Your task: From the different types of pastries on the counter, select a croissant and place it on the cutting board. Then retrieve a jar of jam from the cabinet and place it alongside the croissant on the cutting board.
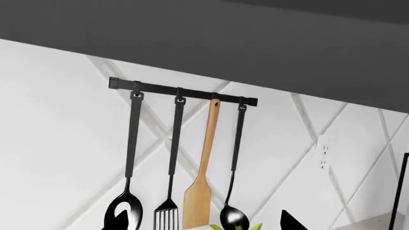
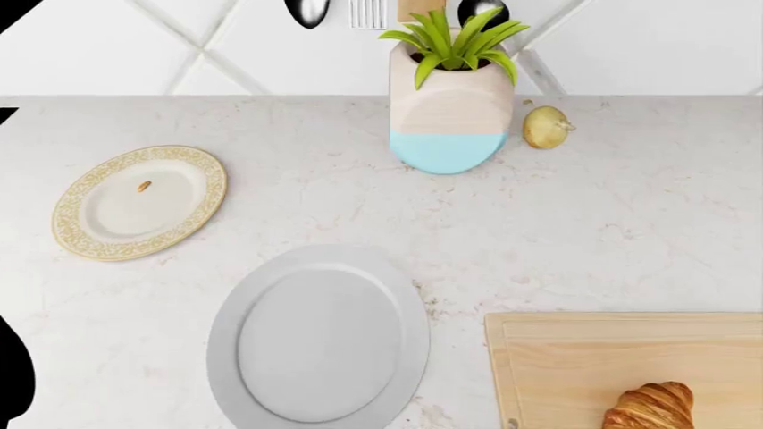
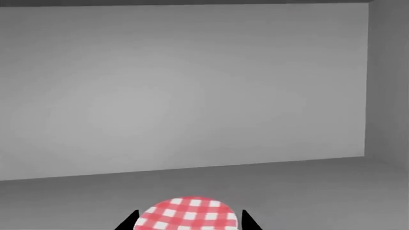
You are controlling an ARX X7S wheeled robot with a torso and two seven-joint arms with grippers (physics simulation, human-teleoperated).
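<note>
The croissant (image 2: 649, 407) lies on the cutting board (image 2: 560, 357) at the counter's (image 2: 596, 223) front right in the head view. In the right wrist view, the jar of jam (image 3: 187, 213) shows only its red-and-white checked lid, standing on a grey cabinet shelf. My right gripper (image 3: 187, 224) has its fingertips (image 3: 130, 223) pressed close on both sides of the lid. My left gripper (image 1: 204, 226) is open and empty, raised before the backsplash wall. Only a black gripper part shows at the left edge in the head view.
A rail (image 1: 182, 92) with black utensils and a wooden spatula (image 1: 203, 182) hangs on the wall. A plant vase (image 2: 449, 103), a small yellowish fruit (image 2: 546, 127), a gold-rimmed plate (image 2: 138, 201) and a grey plate (image 2: 320, 335) are on the counter. The cabinet's side wall (image 3: 386, 81) is close.
</note>
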